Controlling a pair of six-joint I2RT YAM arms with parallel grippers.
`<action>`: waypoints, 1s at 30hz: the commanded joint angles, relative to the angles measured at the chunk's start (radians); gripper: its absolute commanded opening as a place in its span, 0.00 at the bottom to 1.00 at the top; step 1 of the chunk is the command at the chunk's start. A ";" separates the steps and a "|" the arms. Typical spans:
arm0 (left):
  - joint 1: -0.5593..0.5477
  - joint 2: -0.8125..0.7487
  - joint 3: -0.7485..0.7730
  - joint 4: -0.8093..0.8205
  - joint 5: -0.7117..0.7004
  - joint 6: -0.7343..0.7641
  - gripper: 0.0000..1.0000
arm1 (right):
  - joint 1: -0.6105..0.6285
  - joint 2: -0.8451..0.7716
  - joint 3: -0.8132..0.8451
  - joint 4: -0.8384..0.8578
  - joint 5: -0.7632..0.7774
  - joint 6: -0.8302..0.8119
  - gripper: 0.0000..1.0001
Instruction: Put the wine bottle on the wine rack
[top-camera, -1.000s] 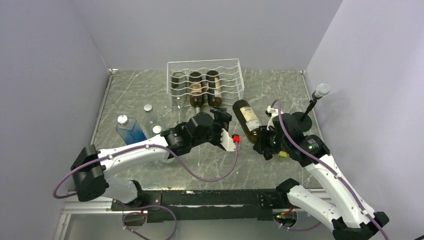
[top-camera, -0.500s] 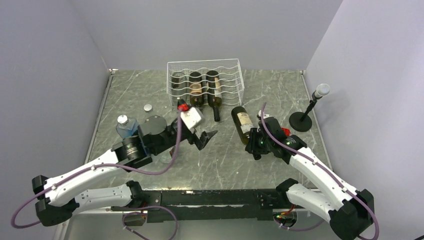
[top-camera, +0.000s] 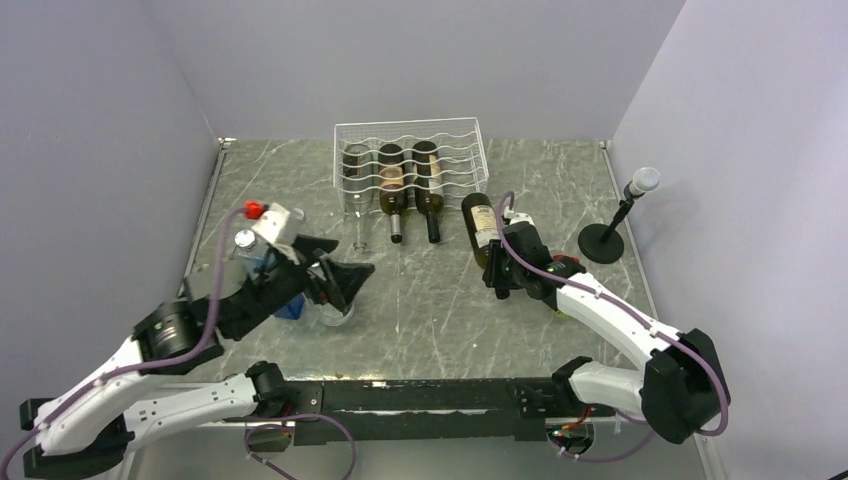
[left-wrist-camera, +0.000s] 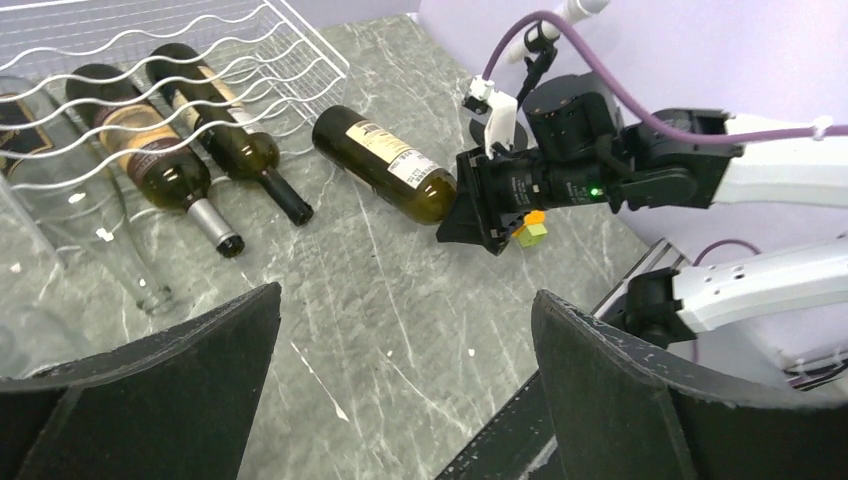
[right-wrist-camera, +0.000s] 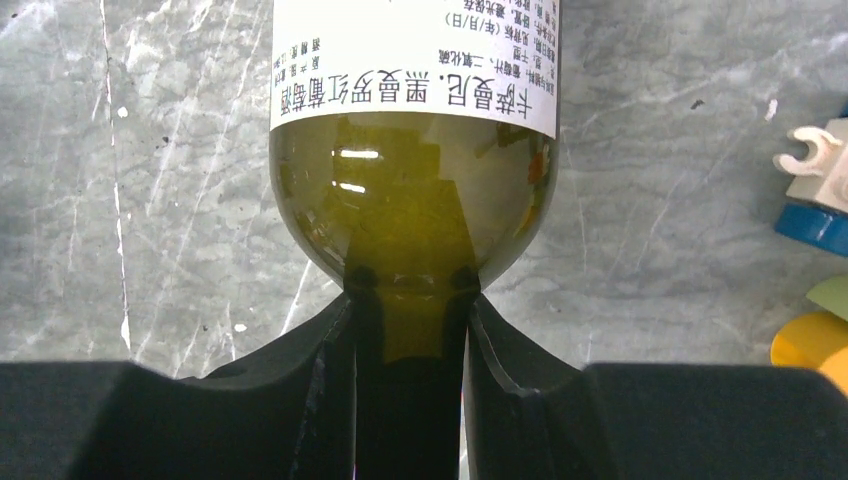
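The right hand is closed narrow on the neck of the wine bottle. In the right wrist view, the two black fingers press the neck from both sides, just below the shoulder of the dark green glass, and the white label with printed characters fills the top of that view. The wine bottle is nearly horizontal, low over the grey marble tabletop; whether it touches the tabletop, the pictures do not show. Its base points toward the wine rack and is just beside the front right corner of the rack, outside the wires.

The wine rack stands at the far side of the tabletop, near the back wall. Three bottles already lie in its cradles, with the necks pointing to the near edge: a clear glass bottle in the left place and two dark bottles next to it. The cradle at the right end has no bottle in it.

The left hand is opened wide and holds nothing. It is at the left part of the tabletop, well apart from the wine bottle and the rack, above a blue bottle that the arm partly hides. A black stand with a round head is at the right side, near the wall.
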 joint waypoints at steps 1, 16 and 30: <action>-0.004 -0.065 0.089 -0.172 -0.074 -0.125 0.99 | -0.001 0.002 0.087 0.242 0.022 -0.038 0.00; -0.004 -0.129 0.115 -0.234 -0.188 -0.156 0.99 | -0.011 0.148 -0.005 0.667 0.075 -0.048 0.00; -0.004 -0.082 0.102 -0.235 -0.149 -0.201 0.99 | -0.103 0.470 0.119 1.056 -0.088 0.015 0.00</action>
